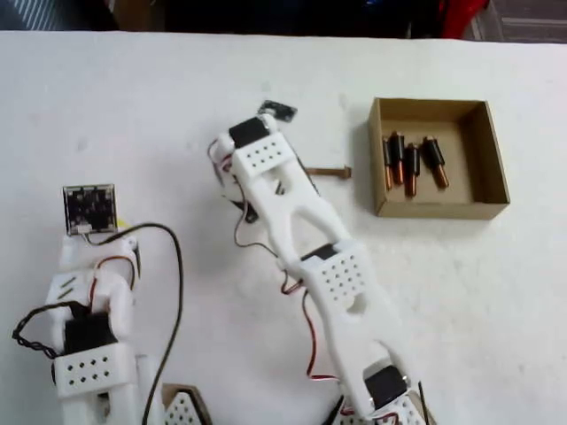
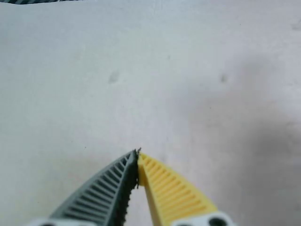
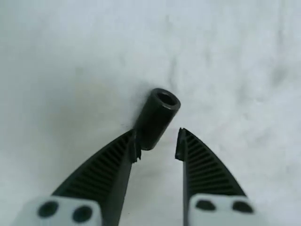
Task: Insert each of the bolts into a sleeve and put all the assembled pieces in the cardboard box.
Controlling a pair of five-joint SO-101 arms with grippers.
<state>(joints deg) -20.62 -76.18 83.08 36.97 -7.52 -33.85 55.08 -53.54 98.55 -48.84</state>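
A black sleeve (image 3: 156,117) lies on the white table between the fingertips of my right gripper (image 3: 157,143), which is open; the sleeve touches one finger, and its hollow end points up toward the camera. A copper-coloured bolt (image 1: 335,173) lies on the table between the right arm (image 1: 292,212) and the cardboard box (image 1: 376,164). Several assembled pieces (image 1: 412,164) lie side by side inside the box. My left gripper (image 2: 138,155) is shut on nothing above bare table, and its arm (image 1: 93,292) stands at the near left.
The white table (image 1: 159,106) runs wide to the left and behind the arms. Cables (image 1: 173,266) hang between the two arms near the front edge. The box sits at the right side of the table.
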